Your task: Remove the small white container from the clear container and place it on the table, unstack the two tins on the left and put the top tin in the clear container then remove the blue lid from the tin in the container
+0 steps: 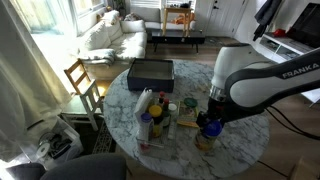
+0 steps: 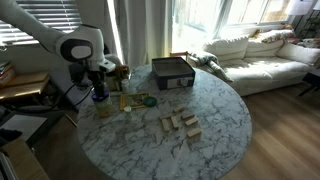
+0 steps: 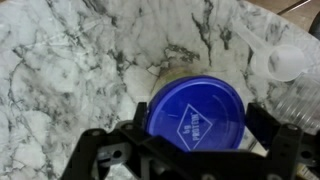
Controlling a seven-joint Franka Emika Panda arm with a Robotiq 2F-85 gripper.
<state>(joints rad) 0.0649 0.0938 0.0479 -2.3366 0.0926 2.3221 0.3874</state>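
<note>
Over the table [image 3: 70,60], the spread hand [image 3: 200,140] flanks one blue lid [image 3: 195,112].

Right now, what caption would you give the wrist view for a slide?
Wrist view: the open gripper poised either side of the blue lid, above the marbled table.

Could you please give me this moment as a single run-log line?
claw: open | position: over round dark blue lid | held: nothing | surface: white-grey marbled round table
</note>
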